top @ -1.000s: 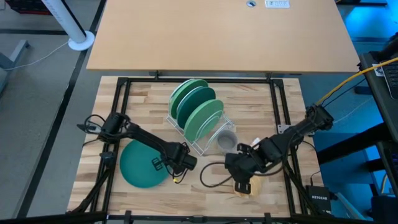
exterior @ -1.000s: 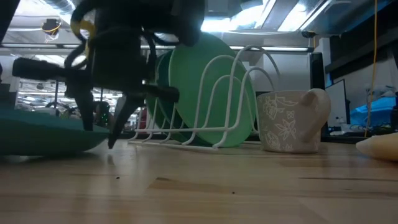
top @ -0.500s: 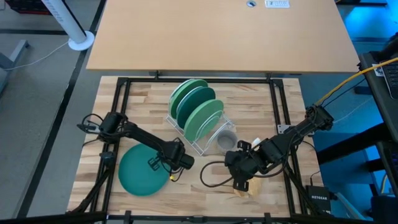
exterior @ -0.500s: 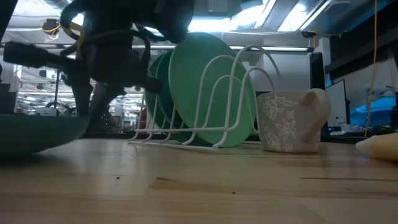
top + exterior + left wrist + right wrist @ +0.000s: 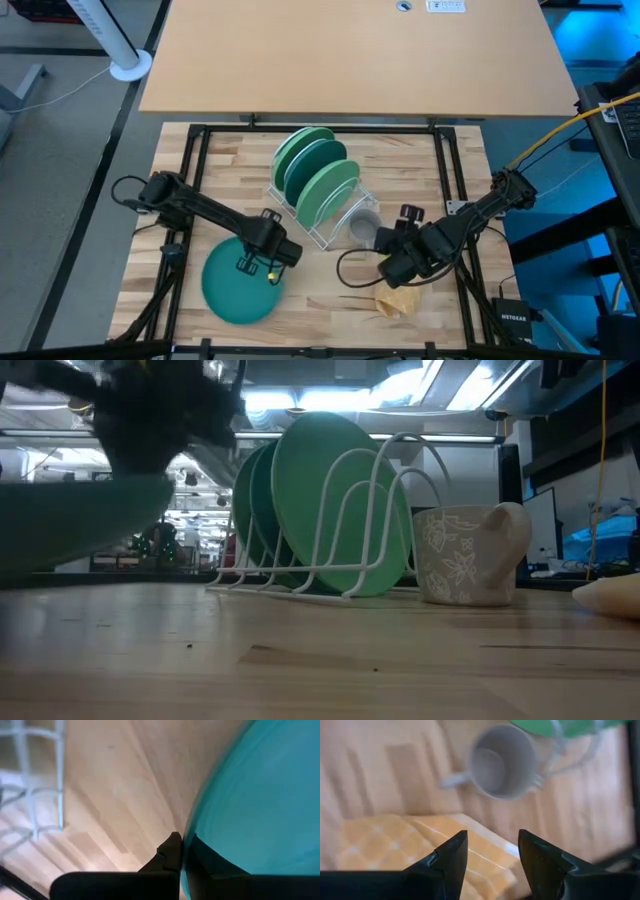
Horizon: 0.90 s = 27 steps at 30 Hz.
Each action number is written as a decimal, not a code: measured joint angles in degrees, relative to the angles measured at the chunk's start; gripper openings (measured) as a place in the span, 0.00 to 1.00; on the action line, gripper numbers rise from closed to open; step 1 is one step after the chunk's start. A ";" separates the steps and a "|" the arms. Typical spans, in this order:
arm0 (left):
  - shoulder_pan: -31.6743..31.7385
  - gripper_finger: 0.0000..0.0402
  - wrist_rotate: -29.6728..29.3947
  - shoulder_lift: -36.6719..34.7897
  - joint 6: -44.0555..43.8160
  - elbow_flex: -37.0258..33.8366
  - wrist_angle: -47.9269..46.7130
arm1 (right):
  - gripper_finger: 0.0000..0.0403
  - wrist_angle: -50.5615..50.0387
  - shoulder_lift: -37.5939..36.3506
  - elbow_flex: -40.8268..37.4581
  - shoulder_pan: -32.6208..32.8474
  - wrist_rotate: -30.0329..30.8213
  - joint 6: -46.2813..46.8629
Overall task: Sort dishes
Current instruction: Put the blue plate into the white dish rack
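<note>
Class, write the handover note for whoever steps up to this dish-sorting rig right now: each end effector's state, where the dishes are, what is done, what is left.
Left end effector: shut on the rim of the teal plate, which the low view shows lifted off the table, front left.
Right end effector: open, holding nothing, poised over the tan cloth near the grey cup.
Done: three green plates stand upright in the white wire rack.
Left: get the teal plate into the rack. The cloth is not a dish to sort.
</note>
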 joint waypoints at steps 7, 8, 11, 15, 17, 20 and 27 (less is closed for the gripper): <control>-0.30 0.00 -0.70 -8.06 -15.78 0.07 0.31 | 0.45 -0.71 -0.39 -0.31 0.75 1.51 -2.59; -0.49 0.00 -0.84 -9.31 -18.03 0.07 0.37 | 0.45 -0.77 -0.42 -0.31 1.16 1.73 -3.27; -1.06 0.00 -1.08 -12.75 -24.40 0.07 0.82 | 0.45 -0.70 -0.42 -0.33 2.77 2.24 -5.80; -2.44 0.00 -3.40 -16.62 -33.04 0.07 3.67 | 0.45 -0.65 -0.42 -0.33 5.05 2.50 -7.50; -3.38 0.00 -5.31 -18.03 -36.38 0.07 6.12 | 0.45 -0.72 -0.43 -0.33 6.17 2.93 -8.54; -4.87 0.00 -10.14 -19.38 -40.21 0.07 11.31 | 0.45 -0.69 -0.44 -0.33 7.83 3.91 -9.01; -7.30 0.00 -24.07 -19.57 -42.64 0.07 26.95 | 0.45 -0.73 -0.44 -0.33 11.23 5.81 -9.20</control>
